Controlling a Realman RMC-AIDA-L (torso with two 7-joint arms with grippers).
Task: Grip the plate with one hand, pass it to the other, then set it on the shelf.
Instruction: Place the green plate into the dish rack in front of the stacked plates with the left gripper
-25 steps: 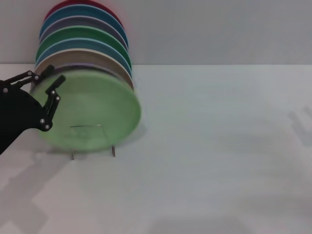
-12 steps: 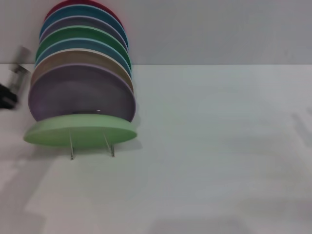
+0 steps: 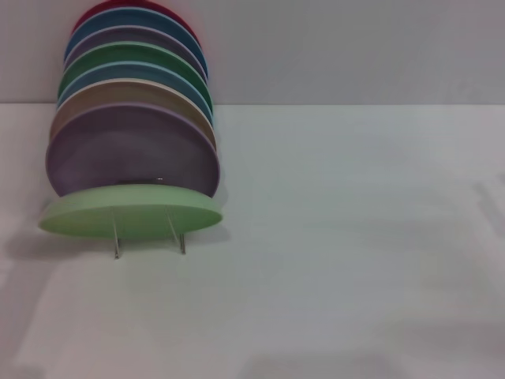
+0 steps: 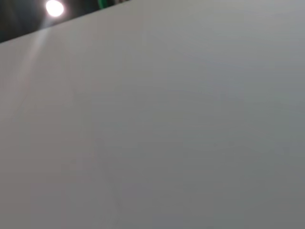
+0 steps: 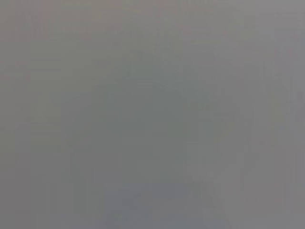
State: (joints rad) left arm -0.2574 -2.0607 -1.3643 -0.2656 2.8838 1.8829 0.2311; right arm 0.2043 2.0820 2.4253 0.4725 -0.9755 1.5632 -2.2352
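Note:
The pale mint-green plate (image 3: 130,218) lies nearly flat at the front of the wire shelf (image 3: 181,243), whose thin posts show just below its rim. It rests at the foot of a lilac-purple plate (image 3: 130,154), the front one of a leaning row. Neither gripper shows in the head view. Both wrist views hold little but a blank grey surface, with no fingers in them.
Behind the lilac plate stand several more plates, among them a tan plate (image 3: 134,99), a dark green plate (image 3: 130,59) and a red plate (image 3: 134,6) at the back. A white table (image 3: 347,237) spreads to the right. A bright lamp (image 4: 54,8) glows in the left wrist view.
One second ago my left gripper held the mint-green plate upright against the row. The plate then dropped nearly flat, and the gripper drew off to the left, out of view.

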